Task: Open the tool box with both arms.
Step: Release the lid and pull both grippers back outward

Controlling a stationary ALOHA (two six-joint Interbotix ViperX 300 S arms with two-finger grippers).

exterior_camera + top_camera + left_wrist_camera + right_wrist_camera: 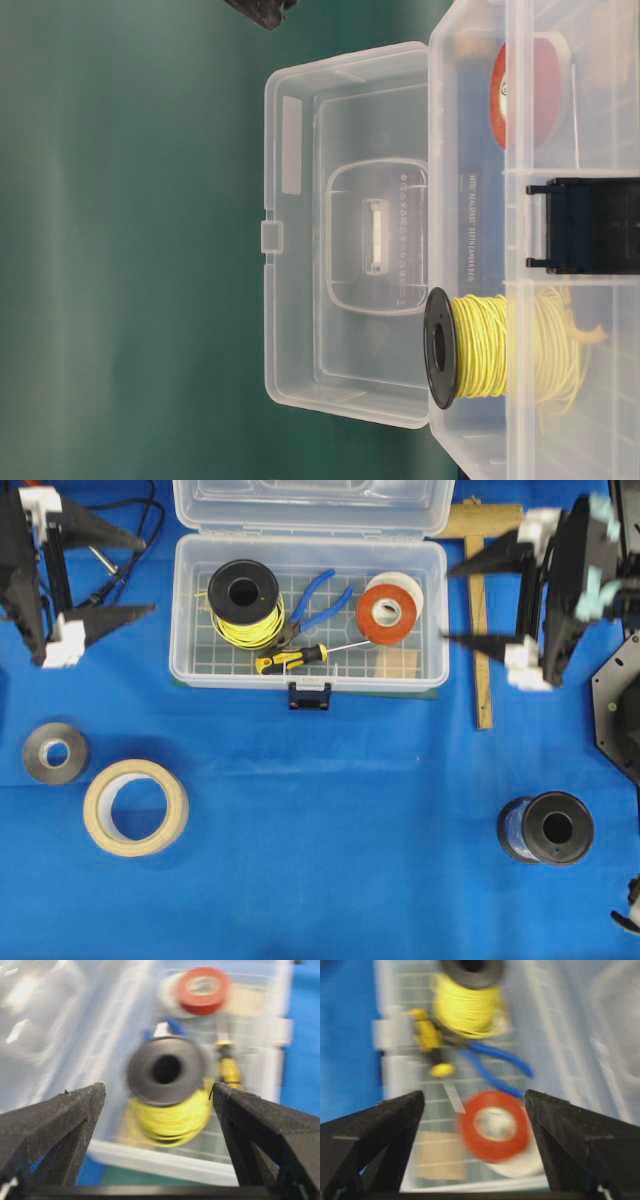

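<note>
Although both arms flanked it, the work on the box looked finished when judged from how things lay. At the far left of the overhead view the left gripper (130, 572) stood beside the case with its pointed fingers spread wide and nothing between them; its wrist camera looked through that gap at the box's contents, blurred. Below it on the blue cloth (330, 860) lay a small grey tape roll (55, 752) and a larger beige masking tape roll (135, 806), both well apart from the case. At the top middle sat the tool box (308, 680), its clear lid (312, 505) swung back and standing away from the tub, the dark blue latch (309, 695) hanging free at the front rim. Inside were a spool of yellow wire (244, 602), blue-handled pliers (322, 598), a yellow-and-black screwdriver (290, 659) and a red tape roll (386, 614) lying over a white one. The table-level view confirmed the lid (345, 235) fully open. To the right, the right gripper (455, 604) likewise had its fingers wide apart and empty, just beside the box's right wall, over a wooden mallet (482, 630). Lower right stood a dark spool (547, 828). Nothing appeared left to do except, perhaps, drawing the arms clear.
</note>
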